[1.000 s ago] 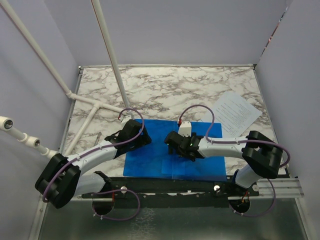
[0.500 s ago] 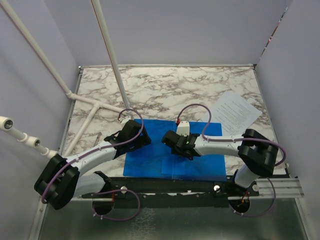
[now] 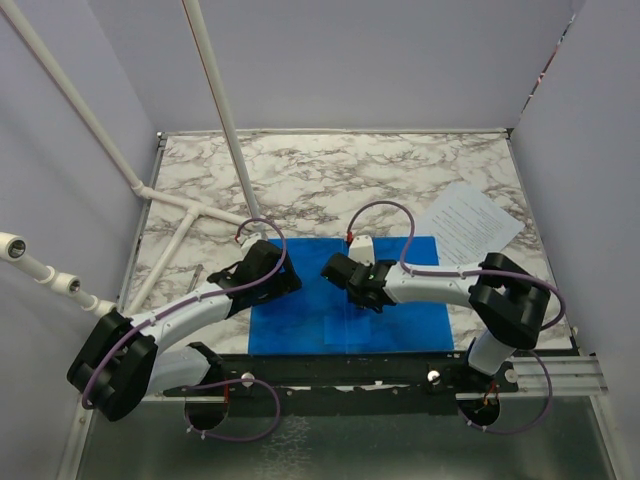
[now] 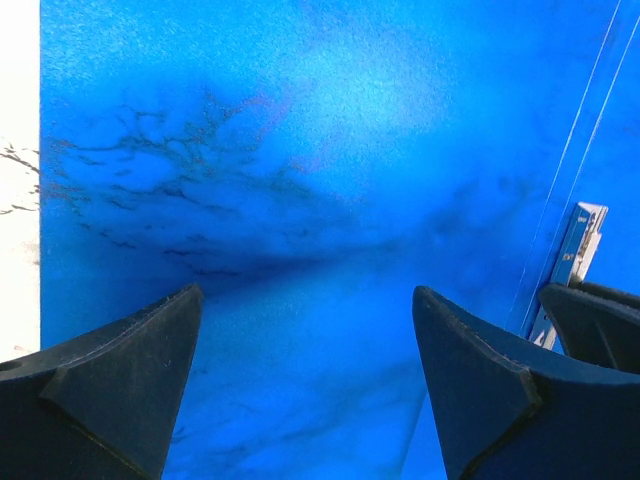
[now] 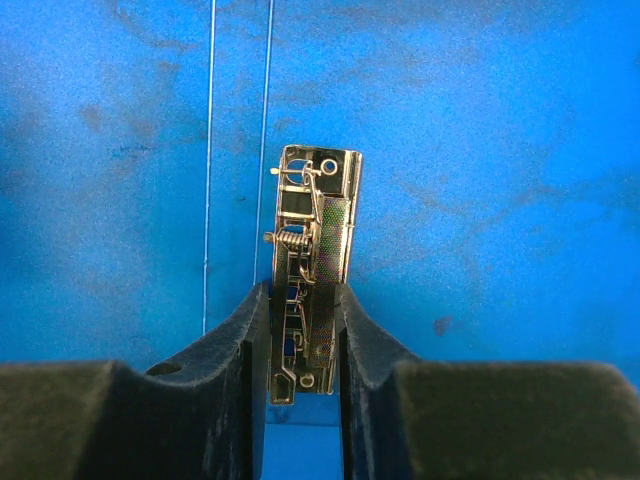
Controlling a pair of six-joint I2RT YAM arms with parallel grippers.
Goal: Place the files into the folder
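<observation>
**Right fingers (image 5: 240, 335) pinching the metal clip (image 5: 312, 230)**

Left fingers (image 4: 120, 370) are spread wide, hovering over the left leaf of the open blue folder (image 3: 400, 330). It lies flat at the tabletop's (image 3: 330, 180) near edge, centre. Files (image 3: 468, 222): white printed sheets by the right edge, right beside the folder. Sheets are probably light, floppy and slippery; best taken at an edge or corner. Clip looks stiff and sprung.

The top camera looked down from behind over the whole table (image 3: 330, 170); both wrist cameras pressed close over the folder (image 3: 290, 322), each catching its metal clip (image 5: 312, 250).
</observation>
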